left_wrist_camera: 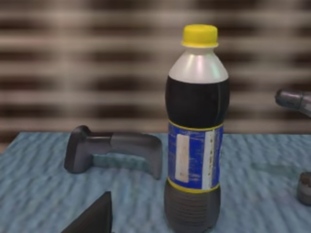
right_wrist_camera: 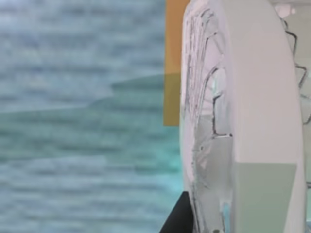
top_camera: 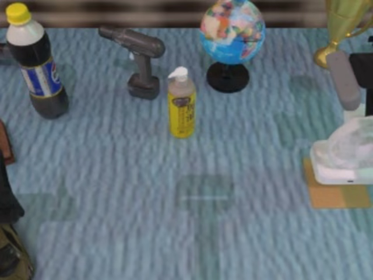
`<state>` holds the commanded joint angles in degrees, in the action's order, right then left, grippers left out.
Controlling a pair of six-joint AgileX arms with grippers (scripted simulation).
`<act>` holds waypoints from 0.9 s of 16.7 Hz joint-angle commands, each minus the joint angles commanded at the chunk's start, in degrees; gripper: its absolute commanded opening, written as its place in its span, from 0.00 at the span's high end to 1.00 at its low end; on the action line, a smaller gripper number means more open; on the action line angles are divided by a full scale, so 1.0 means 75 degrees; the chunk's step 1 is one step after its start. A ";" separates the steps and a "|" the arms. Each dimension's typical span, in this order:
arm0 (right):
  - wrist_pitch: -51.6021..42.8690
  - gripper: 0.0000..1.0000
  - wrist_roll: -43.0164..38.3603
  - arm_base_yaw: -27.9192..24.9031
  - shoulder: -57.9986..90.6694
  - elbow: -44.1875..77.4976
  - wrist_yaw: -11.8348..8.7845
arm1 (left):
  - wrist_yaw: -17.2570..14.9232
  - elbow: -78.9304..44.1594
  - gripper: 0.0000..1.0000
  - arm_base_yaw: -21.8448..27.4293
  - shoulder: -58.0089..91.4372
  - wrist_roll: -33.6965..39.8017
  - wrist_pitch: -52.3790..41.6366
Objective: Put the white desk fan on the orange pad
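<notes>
The white desk fan [top_camera: 348, 153] stands at the table's right edge, its base resting on the orange pad [top_camera: 337, 197], which shows in front of and left of the base. My right arm [top_camera: 345, 81] reaches down over the fan from behind. In the right wrist view the fan's ring head [right_wrist_camera: 243, 97] fills the right side of the frame. One dark fingertip [right_wrist_camera: 179, 216] lies against its rim, and the pad [right_wrist_camera: 172, 63] shows beyond; the other finger is hidden. My left arm [top_camera: 9, 204] is parked at the table's left edge, with a single fingertip [left_wrist_camera: 97, 213] showing, set wide.
Along the back stand a cola bottle [top_camera: 36, 64], a grey drill [top_camera: 137, 58], a yellow pump bottle [top_camera: 182, 105], a globe [top_camera: 232, 41] and a gold trophy [top_camera: 344, 29]. A grey scanner [left_wrist_camera: 114, 150] lies behind the cola bottle [left_wrist_camera: 197, 131].
</notes>
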<state>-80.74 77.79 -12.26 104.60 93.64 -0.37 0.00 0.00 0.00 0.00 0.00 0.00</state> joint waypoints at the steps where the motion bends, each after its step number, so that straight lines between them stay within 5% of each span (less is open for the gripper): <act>1: 0.0164 1.00 -0.0008 0.0010 -0.0003 -0.0150 -0.0006 | 0.0000 0.0000 0.00 0.0000 0.0000 0.0000 0.0000; 9: 0.0921 1.00 0.0008 0.0025 0.0032 -0.0882 0.0009 | 0.0000 0.0000 0.00 0.0000 0.0000 0.0000 0.0000; 15: 0.0921 0.55 0.0008 0.0025 0.0032 -0.0882 0.0009 | 0.0000 0.0000 0.00 0.0000 0.0000 0.0000 0.0000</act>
<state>-73.84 77.85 -12.07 104.85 87.02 -0.30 0.00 0.00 0.00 0.00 0.00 0.00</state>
